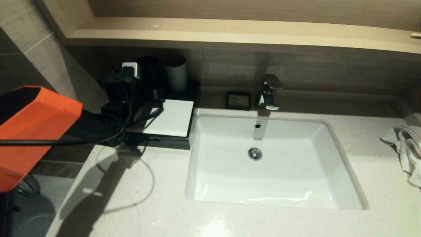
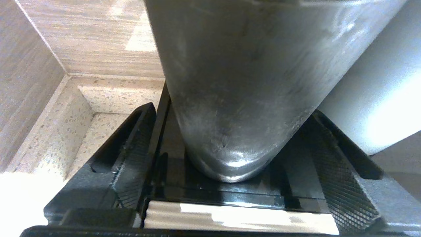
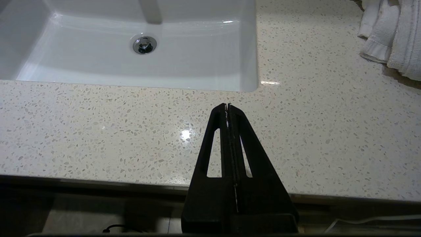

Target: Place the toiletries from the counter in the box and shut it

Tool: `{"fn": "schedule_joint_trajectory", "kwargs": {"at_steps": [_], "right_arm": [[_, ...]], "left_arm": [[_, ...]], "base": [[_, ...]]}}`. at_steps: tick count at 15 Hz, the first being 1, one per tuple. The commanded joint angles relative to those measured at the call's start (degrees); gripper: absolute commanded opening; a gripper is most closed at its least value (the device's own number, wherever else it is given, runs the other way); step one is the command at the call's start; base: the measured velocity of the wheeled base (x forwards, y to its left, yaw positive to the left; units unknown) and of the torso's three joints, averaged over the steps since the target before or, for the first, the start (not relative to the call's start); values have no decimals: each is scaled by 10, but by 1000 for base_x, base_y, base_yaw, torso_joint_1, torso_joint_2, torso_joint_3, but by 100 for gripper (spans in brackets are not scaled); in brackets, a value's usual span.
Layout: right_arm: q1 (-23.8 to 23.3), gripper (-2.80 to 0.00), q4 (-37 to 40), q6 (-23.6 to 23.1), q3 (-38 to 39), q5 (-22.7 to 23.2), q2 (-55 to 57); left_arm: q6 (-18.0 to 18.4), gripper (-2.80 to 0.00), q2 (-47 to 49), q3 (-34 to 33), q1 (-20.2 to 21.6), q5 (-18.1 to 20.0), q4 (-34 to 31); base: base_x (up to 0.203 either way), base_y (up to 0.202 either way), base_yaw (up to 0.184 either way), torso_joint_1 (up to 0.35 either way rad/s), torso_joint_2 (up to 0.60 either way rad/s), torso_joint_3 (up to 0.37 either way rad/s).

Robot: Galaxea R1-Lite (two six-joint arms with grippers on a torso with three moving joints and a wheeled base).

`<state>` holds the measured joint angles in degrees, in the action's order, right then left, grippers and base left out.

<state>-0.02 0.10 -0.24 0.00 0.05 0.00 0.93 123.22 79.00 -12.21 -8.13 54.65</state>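
The box (image 1: 176,123), black with a white top panel, sits on the counter (image 1: 148,197) left of the sink (image 1: 338,164). No toiletries show in any view. My left gripper (image 1: 148,90) reaches over the box's back part. Its jaws stand open on either side of a dark cup (image 2: 236,82), with a small gap at each pad. The cup (image 1: 149,72) stands upright on the box's black rear. My right gripper (image 3: 227,105) is shut and empty above the counter's (image 3: 98,125) front edge.
A pale cup (image 1: 176,74) stands beside the dark one. A small black soap dish (image 1: 238,100) and the tap (image 1: 269,92) are behind the sink. A white towel (image 1: 406,148) lies at the right. A wooden shelf (image 1: 230,33) overhangs the back wall.
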Motion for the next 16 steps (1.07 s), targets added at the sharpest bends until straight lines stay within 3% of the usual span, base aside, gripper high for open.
{"fn": "schedule_joint_trajectory", "kwargs": {"at_steps": [1, 8, 14, 15, 16], "right_arm": [[0, -280, 0, 0, 0, 0, 0], [0, -280, 0, 0, 0, 0, 0], [0, -280, 0, 0, 0, 0, 0], [0, -280, 0, 0, 0, 0, 0], [0, -280, 0, 0, 0, 0, 0]], "left_arm": [[-2, 0, -12, -13, 1, -1, 2], [-4, 0, -68, -105, 0, -1, 8], [-41, 0, -123, -177, 1, -1, 15], [-45, -280, -127, -184, 1, -1, 15], [-46, -280, -132, -189, 1, -1, 15]], "base": [[0, 0, 0, 0, 0, 0], [0, 0, 0, 0, 0, 0], [0, 0, 0, 0, 0, 0], [0, 0, 0, 0, 0, 0], [0, 0, 0, 0, 0, 0]]}}
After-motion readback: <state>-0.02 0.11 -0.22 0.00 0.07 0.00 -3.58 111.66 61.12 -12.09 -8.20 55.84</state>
